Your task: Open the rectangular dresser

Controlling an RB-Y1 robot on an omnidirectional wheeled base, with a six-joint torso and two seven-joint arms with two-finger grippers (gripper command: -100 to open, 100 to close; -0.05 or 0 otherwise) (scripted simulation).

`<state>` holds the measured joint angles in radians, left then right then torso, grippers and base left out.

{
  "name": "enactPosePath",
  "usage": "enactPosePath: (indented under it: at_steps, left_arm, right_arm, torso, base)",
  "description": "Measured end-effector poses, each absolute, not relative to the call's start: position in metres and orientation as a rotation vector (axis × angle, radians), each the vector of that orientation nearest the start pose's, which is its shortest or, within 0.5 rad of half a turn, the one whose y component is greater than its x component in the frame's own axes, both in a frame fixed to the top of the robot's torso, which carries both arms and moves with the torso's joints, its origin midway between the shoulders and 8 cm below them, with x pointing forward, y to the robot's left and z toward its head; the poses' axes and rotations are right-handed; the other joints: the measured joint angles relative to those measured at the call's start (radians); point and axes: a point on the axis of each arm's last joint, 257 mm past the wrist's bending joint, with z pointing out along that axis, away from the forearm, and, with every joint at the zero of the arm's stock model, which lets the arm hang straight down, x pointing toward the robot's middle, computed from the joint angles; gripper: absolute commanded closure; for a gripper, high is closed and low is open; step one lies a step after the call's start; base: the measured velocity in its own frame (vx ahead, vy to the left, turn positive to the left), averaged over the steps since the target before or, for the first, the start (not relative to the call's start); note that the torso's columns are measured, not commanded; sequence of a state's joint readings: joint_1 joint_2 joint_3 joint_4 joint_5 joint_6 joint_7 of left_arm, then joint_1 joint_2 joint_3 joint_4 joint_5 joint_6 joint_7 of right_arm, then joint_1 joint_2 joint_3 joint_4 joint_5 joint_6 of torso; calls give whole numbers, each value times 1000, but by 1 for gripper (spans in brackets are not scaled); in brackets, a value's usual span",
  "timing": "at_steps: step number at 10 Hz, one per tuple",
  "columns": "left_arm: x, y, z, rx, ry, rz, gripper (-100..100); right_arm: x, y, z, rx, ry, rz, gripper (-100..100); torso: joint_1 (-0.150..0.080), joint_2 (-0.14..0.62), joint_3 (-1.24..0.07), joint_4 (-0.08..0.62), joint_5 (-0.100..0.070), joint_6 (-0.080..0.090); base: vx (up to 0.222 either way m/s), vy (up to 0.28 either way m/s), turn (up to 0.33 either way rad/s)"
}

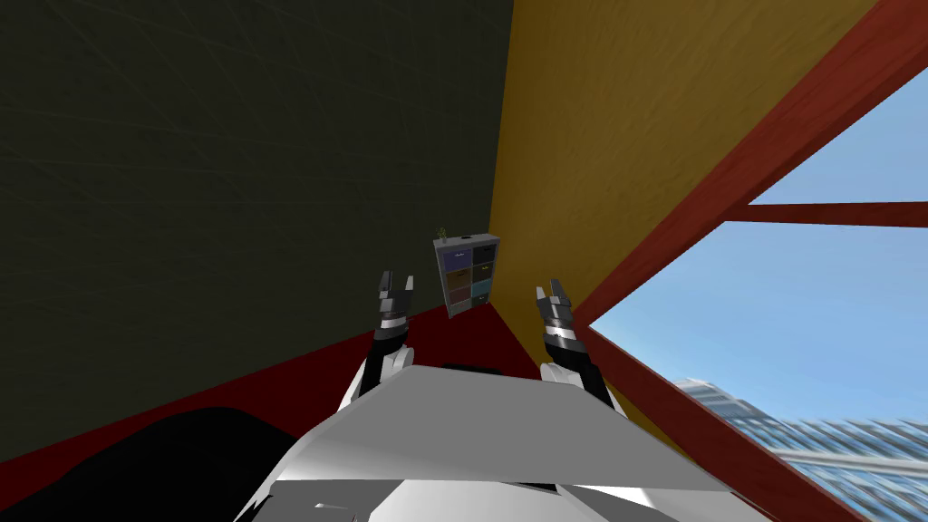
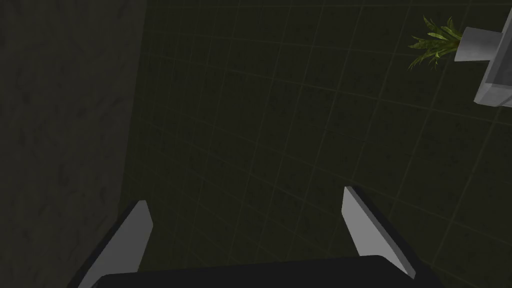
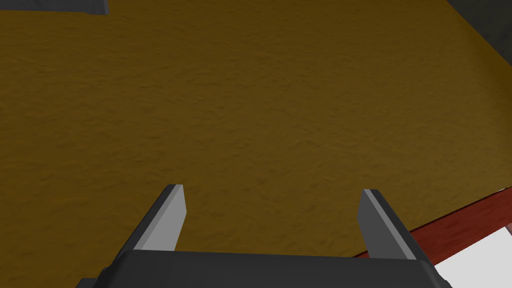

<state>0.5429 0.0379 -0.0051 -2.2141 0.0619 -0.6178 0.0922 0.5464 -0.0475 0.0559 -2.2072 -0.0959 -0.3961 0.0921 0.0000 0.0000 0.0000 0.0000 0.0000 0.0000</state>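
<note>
Left claw (image 1: 396,286) & right claw (image 1: 553,294) both gape wide, empty, well apart from grey dresser (image 1: 468,272) in far corner w/ plant (image 1: 442,234) on top; rigid, drawers (image 1: 458,263) prob. light, so grip at a drawer front.

I am counting one dresser (image 1: 467,272), one potted plant (image 2: 435,42) and one window (image 1: 797,308); I am holding up two grippers, the left gripper (image 1: 396,285) and the right gripper (image 1: 550,292), each spreading two fingers apart.

Looks like a home. Small dresser (image 1: 468,272) with a potted plant (image 2: 435,42) in the far corner, big red-framed window (image 1: 779,299) on the right.
</note>
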Motion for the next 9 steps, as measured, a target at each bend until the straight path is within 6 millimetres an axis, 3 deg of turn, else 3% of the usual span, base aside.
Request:
enactPosePath:
  at_steps: [2, 9]
  left_arm:
    - [332, 287, 4, -696, 567, -1418, 0]
    - [332, 287, 4, -696, 567, -1418, 0]
  right_arm:
    - [368, -277, -48, 830, 780, 1262, 0]
    - [368, -277, -48, 830, 779, 1262, 0]
  torso:
    - [0, 104, -209, 105, 0, 0]
    - [0, 618, -1234, 617, 0, 0]
  base:
    - [0, 0, 0]
    - [0, 0, 0]
